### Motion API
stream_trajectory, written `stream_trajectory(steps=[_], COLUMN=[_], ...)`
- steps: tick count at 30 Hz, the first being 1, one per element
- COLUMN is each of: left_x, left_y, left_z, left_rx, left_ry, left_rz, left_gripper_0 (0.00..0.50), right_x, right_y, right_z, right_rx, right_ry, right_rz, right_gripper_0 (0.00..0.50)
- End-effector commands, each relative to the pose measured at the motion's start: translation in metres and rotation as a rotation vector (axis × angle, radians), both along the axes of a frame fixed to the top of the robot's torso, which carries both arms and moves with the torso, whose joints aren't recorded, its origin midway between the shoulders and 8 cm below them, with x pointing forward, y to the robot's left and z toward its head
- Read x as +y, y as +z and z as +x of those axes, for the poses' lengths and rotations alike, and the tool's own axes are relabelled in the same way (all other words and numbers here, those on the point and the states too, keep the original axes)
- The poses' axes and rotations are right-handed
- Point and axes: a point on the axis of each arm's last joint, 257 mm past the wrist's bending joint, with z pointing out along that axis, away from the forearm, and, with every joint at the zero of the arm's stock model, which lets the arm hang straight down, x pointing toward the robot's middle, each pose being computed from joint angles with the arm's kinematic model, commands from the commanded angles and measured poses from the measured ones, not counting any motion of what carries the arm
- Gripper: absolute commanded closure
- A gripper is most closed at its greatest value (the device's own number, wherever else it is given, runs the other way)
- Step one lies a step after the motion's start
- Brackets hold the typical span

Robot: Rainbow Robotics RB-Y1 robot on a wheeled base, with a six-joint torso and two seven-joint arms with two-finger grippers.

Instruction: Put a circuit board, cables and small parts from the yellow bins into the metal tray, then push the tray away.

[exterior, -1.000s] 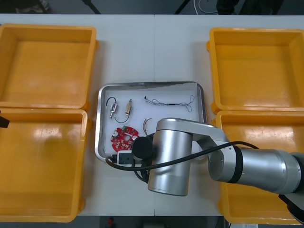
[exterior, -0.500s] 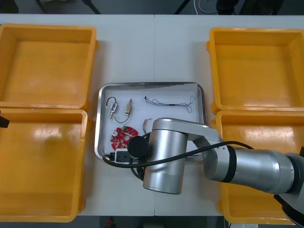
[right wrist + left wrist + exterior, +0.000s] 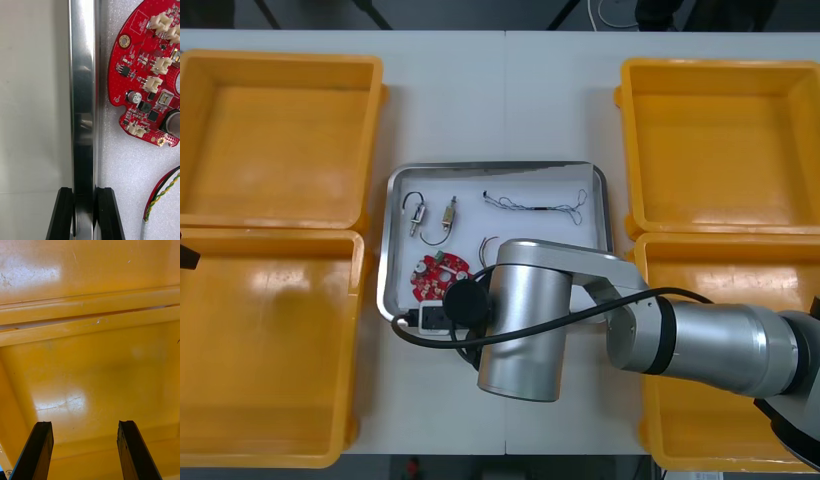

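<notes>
The metal tray, white inside, lies mid-table between the yellow bins. On it are a round red circuit board, a thin dark cable, a red and yellow cable and two small metal parts. My right arm reaches over the tray's near edge. In the right wrist view my right gripper is shut on the tray's shiny near rim, one finger on either side, with the circuit board and red and yellow cable just inside. My left gripper hangs open over a bin floor.
Two yellow bins stand at the left and two at the right, all bare inside. Bare table stretches beyond the tray's far rim, between the far bins.
My right gripper has shut on the tray's near rim. The tray has slid a little away from me, and the right arm has moved with it.
</notes>
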Motion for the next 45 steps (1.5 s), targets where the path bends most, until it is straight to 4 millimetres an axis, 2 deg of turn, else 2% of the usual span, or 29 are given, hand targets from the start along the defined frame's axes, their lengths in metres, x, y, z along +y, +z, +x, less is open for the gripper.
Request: stream_trajectory(steps=[1, 13, 19, 27, 39, 45], left_x=[0.012, 0.012, 0.012, 0.012, 0.012, 0.012], left_y=[0.011, 0.011, 0.011, 0.011, 0.011, 0.011], left_z=[-0.004, -0.004, -0.004, -0.004, -0.004, -0.004], left_rx=[-0.020, -0.020, -0.020, -0.020, -0.020, -0.020], left_ry=[0.029, 0.029, 0.029, 0.029, 0.029, 0.029], left_rz=[0.028, 0.028, 0.028, 0.028, 0.028, 0.028], left_gripper_0=[0.000, 0.000, 0.000, 0.000, 0.000, 0.000], right_x=[0.018, 0.016, 0.019, 0.014, 0.029, 0.028], right_y=[0.024, 0.052, 0.072, 0.091, 0.115, 0.127], right_z=[0.016, 0.053, 0.069, 0.101, 0.131, 0.148], right_rx=[-0.081, -0.170, -0.236, -0.320, -0.347, -0.384], right_ry=[0.073, 0.052, 0.058, 0.023, -0.020, -0.019], right_rz=[-0.011, -0.049, -0.058, -0.089, -0.053, -0.059], right_gripper_0=[0.500, 0.500, 0.500, 0.500, 0.500, 0.500])
